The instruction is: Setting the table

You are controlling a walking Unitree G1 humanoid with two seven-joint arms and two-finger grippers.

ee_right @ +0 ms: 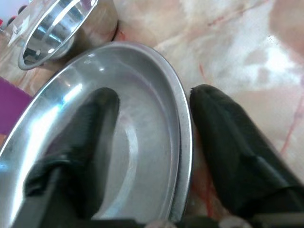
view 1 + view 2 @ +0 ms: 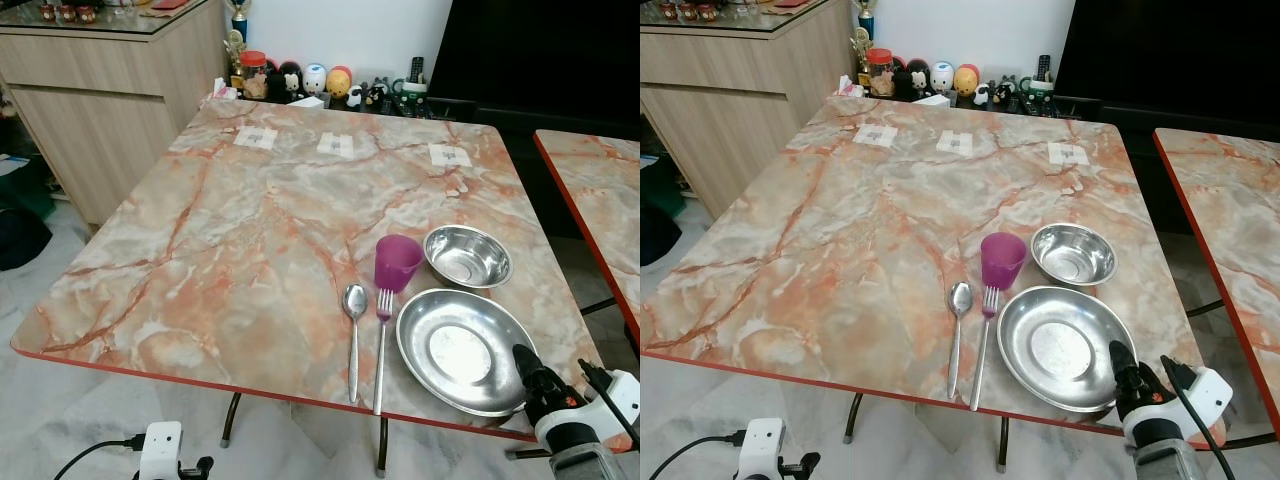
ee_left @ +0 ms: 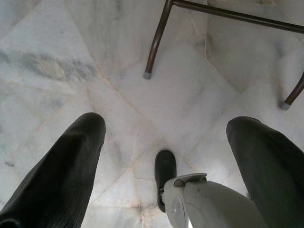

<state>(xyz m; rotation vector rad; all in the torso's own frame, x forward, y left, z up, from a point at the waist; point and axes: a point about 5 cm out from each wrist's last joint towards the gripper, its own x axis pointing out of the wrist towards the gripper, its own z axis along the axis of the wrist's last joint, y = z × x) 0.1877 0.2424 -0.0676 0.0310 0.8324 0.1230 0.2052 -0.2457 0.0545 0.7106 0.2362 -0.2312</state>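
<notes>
On the marble table [image 2: 230, 250], near its front right corner, lies a large steel plate [image 2: 460, 350]. Behind the plate stands a steel bowl [image 2: 467, 256], with a purple cup [image 2: 397, 262] to its left. A spoon [image 2: 354, 320] and a fork [image 2: 382, 340] lie side by side left of the plate. My right gripper [image 1: 154, 95] is open at the plate's [image 1: 142, 142] front right rim. One finger is over the inside and the other finger [image 1: 228, 142] is outside, above the tabletop. My left gripper [image 3: 166, 121] hangs open over the floor, below the table's front edge.
A second marble table [image 2: 600, 180] stands close on the right. A wooden cabinet [image 2: 100, 90] is at the back left. Small toys [image 2: 310, 80] line the table's far edge, and three paper tags [image 2: 335, 145] lie just in front of them. Metal table legs [image 3: 154, 42] stand on the tiled floor.
</notes>
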